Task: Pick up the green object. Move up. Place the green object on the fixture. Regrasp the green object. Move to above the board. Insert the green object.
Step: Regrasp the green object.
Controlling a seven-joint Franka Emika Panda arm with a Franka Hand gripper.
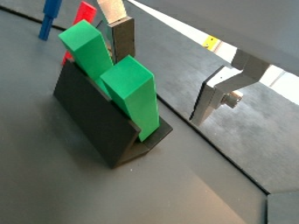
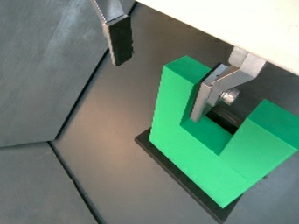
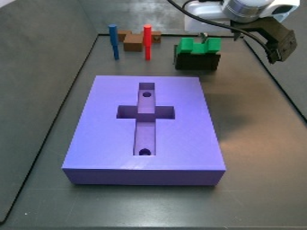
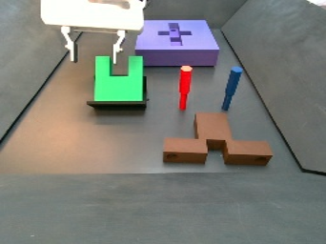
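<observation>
The green object (image 1: 131, 87) is a U-shaped piece that stands on the dark fixture (image 1: 93, 122) with its notch facing up. It shows in both side views (image 3: 192, 47) (image 4: 118, 84), on the fixture (image 3: 198, 63) (image 4: 114, 103). My gripper (image 1: 166, 87) is open wide and straddles one prong of the green object (image 2: 181, 96). One finger (image 2: 222, 86) sits in the notch, the other finger (image 2: 118, 39) hangs outside the prong, and neither grips it. The gripper shows from above in a side view (image 4: 95, 62). The purple board (image 3: 108, 135) (image 4: 155, 43) lies apart from the fixture.
A red peg (image 4: 185, 88) (image 3: 147, 40) and a blue peg (image 4: 234, 89) (image 3: 115, 40) stand upright beside the fixture. Brown blocks (image 4: 216, 145) lie on the floor near the front in a side view. Dark walls edge the floor.
</observation>
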